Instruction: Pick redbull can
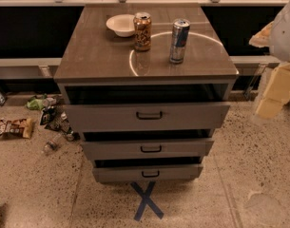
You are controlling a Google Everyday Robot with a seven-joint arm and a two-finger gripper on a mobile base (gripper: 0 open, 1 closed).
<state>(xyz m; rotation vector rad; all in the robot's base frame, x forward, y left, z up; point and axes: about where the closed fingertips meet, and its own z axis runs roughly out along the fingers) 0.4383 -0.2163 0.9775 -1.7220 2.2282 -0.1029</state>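
Note:
The redbull can (178, 41) is a tall slim silver and blue can. It stands upright on the right half of the grey cabinet top (101, 56). A shorter orange-brown can (142, 31) stands to its left, apart from it. My gripper (273, 91) shows as pale cream parts at the right edge of the view. It is off the cabinet's right side, well right of the redbull can and higher than the cabinet top. It holds nothing that I can see.
A white bowl (121, 24) sits behind and left of the orange-brown can. The cabinet's three drawers (147, 115) are pulled partly open. Snack bags and litter (14, 126) lie on the floor at left. A blue tape X (145, 201) marks the floor in front.

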